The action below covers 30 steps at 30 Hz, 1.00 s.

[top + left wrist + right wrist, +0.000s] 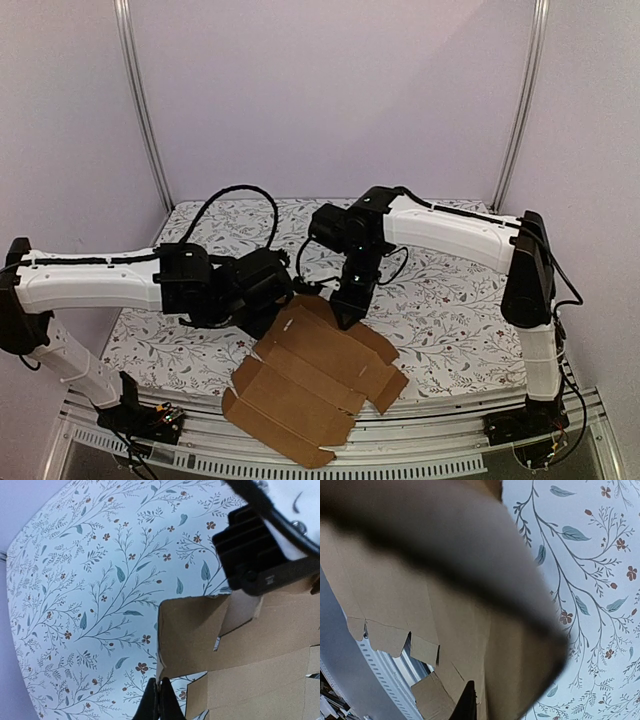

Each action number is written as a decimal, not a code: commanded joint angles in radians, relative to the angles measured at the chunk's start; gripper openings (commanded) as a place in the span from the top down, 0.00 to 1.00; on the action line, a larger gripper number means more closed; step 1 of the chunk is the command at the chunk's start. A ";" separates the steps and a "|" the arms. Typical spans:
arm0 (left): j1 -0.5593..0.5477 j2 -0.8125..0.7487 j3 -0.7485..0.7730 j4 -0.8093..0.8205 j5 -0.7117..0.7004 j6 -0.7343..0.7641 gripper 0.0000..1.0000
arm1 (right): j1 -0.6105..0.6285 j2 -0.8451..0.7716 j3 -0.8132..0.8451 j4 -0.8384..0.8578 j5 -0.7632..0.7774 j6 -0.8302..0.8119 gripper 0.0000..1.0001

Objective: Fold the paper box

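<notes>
Floral tablecloth is overhung at the near edge by the flat paper box. Left gripper is closed at its corner; spread of the right gripper cannot be told. The sheet could be dragged off by any nearward pull.

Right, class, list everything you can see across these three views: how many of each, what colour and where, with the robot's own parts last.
paper box: one, brown, a flat unfolded sheet at the table's near edge, partly overhanging it
tablecloth: one, white with a leaf and flower print, covering the table
table frame: one, silver rails, along the near edge
poles: two, silver, upright at the far corners
walls: pale lilac, behind and at both sides
left arm: one, white and black, reaching in from the left
right arm: one, white and black, reaching in from the right
left end effector: one, black, shut, tips at a flap's corner
right end effector: one, black, on the sheet's far edge, opening unclear
</notes>
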 commanded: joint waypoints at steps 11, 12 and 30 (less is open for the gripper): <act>0.063 -0.220 -0.181 0.114 0.053 0.015 1.00 | -0.055 -0.260 -0.350 0.297 -0.196 -0.041 0.64; 0.068 -0.227 -0.186 0.119 0.060 0.014 1.00 | -0.055 -0.266 -0.362 0.317 -0.197 -0.039 0.63; 0.076 -0.234 -0.231 0.160 0.096 -0.018 1.00 | -0.090 -0.358 -0.608 0.647 -0.210 0.034 0.68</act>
